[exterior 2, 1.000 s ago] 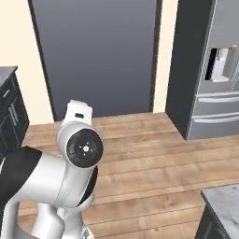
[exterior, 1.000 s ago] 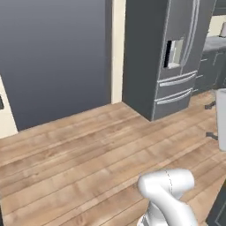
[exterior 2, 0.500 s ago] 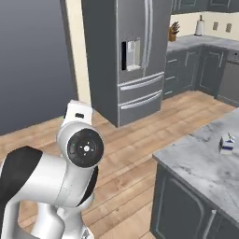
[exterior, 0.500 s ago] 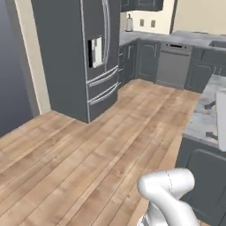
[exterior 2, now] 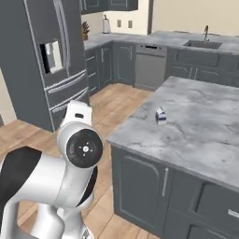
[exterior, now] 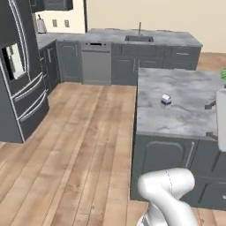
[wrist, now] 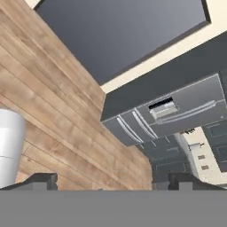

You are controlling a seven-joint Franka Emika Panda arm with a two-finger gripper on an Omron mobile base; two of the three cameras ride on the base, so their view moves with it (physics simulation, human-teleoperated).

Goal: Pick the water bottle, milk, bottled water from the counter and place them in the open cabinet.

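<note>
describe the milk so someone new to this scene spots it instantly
Start at the marble-topped island counter in the middle of the kitchen, opposite the tall grey fridge. The milk stands upright on the slab, in from the corner nearest the fridge. It is a small white boxy carton with a blue band, standing alone on bare marble.

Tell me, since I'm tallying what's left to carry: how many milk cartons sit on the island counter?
1. The milk stands alone on the counter, toward its near-left part in the right base view. The counter's far right runs out of frame, so more could be hidden.
</note>
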